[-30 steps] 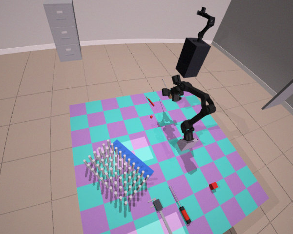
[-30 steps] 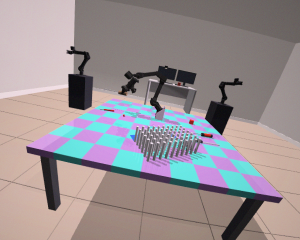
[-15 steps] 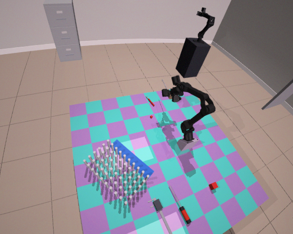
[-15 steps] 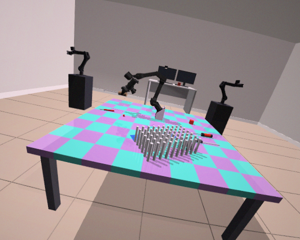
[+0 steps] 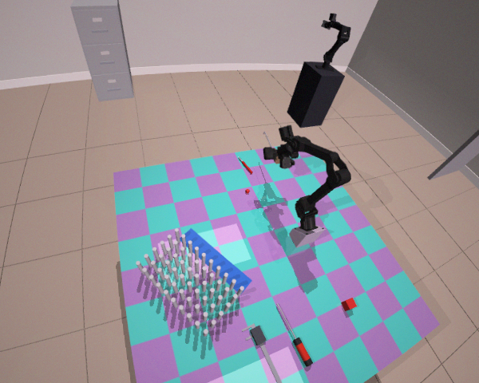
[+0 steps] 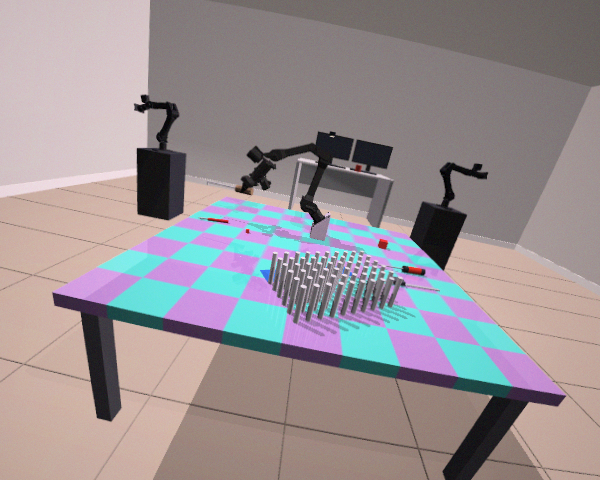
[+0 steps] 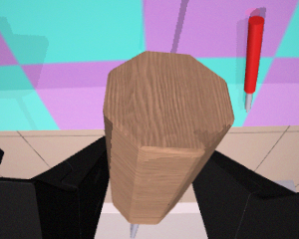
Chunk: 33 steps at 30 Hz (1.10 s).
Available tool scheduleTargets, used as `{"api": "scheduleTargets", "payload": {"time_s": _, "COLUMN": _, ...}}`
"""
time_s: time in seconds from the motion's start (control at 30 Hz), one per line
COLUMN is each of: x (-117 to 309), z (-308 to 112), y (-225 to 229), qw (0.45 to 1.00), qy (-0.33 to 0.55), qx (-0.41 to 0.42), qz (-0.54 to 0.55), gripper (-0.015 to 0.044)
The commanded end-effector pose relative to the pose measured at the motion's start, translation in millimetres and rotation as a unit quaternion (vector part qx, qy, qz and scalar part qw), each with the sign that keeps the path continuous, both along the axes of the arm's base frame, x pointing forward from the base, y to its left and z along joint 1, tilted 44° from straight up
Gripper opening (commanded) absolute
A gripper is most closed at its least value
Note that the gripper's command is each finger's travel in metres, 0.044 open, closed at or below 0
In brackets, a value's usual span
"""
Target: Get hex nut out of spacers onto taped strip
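Note:
My gripper [image 5: 277, 159] [image 6: 244, 189] [image 7: 150, 147] is shut on the wooden handle [image 7: 164, 102] of a hooked tool, held above the far part of the table. The tool's thin grey shaft [image 5: 267, 140] [image 6: 221, 184] points away from the spacers, nearly level in the exterior view. The metal spacers [image 5: 176, 234] [image 6: 300, 304] stand in a dense field, well away from my gripper. The blue taped strip [image 5: 219, 256] [image 6: 264, 274] runs along the field's side facing the arm's base. I cannot make out the hex nut; the spacers may hide it.
A small red tool [image 5: 246, 166] [image 6: 217, 220] [image 7: 254, 55] and a small red piece [image 5: 247, 191] [image 6: 247, 230] lie near my gripper's side. A red block [image 5: 348, 304] [image 6: 382, 243], a red-black screwdriver [image 5: 302, 351] [image 6: 413, 270] and a dark-headed pronged tool [image 5: 257, 335] lie beyond the arm's base.

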<state>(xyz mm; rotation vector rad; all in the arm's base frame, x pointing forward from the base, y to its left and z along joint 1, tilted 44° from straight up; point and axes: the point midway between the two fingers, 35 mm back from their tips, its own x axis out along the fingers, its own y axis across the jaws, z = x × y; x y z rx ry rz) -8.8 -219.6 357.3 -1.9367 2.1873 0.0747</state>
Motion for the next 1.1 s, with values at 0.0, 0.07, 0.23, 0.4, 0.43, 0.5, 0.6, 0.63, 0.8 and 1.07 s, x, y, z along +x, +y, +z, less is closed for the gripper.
{"api": "scheduleTargets", "payload": {"time_s": 0.0, "x": 0.4, "z": 0.0, "y": -3.4, "qw": 1.0, "qy": 0.002, "qx": -0.004, "qz": 0.001, "gripper": 0.0}}
{"api": "scheduleTargets", "payload": {"time_s": 0.07, "x": 0.5, "z": -0.9, "y": -5.2, "qw": 1.0, "qy": 0.002, "qx": -0.004, "qz": 0.001, "gripper": 0.0}}
{"api": "scheduleTargets", "payload": {"time_s": 0.23, "x": 0.6, "z": -3.5, "y": -9.4, "qw": 1.0, "qy": 0.002, "qx": -0.004, "qz": 0.001, "gripper": 0.0}}
{"api": "scheduleTargets", "payload": {"time_s": 0.4, "x": 0.8, "z": -6.1, "y": -13.6, "qw": 1.0, "qy": 0.002, "qx": -0.004, "qz": 0.001, "gripper": 0.0}}
{"api": "scheduleTargets", "payload": {"time_s": 0.43, "x": 0.8, "z": -6.6, "y": -14.4, "qw": 1.0, "qy": 0.002, "qx": -0.004, "qz": 0.001, "gripper": 0.0}}
{"api": "scheduleTargets", "payload": {"time_s": 0.5, "x": 0.9, "z": -7.7, "y": -16.1, "qw": 1.0, "qy": 0.002, "qx": -0.004, "qz": 0.001, "gripper": 0.0}}
{"api": "scheduleTargets", "payload": {"time_s": 0.6, "x": 1.0, "z": -9.3, "y": -18.5, "qw": 1.0, "qy": 0.002, "qx": -0.004, "qz": 0.001, "gripper": 0.0}}
{"api": "scheduleTargets", "payload": {"time_s": 0.63, "x": 1.0, "z": -9.9, "y": -19.4, "qw": 1.0, "qy": 0.002, "qx": -0.004, "qz": 0.001, "gripper": 0.0}}
{"api": "scheduleTargets", "payload": {"time_s": 0.8, "x": 1.1, "z": -12.7, "y": -23.4, "qw": 1.0, "qy": 0.002, "qx": -0.004, "qz": 0.001, "gripper": 0.0}}
{"api": "scheduleTargets", "payload": {"time_s": 1.07, "x": 1.2, "z": -17.3, "y": -29.6, "qw": 1.0, "qy": 0.003, "qx": -0.004, "qz": 0.001, "gripper": 0.0}}
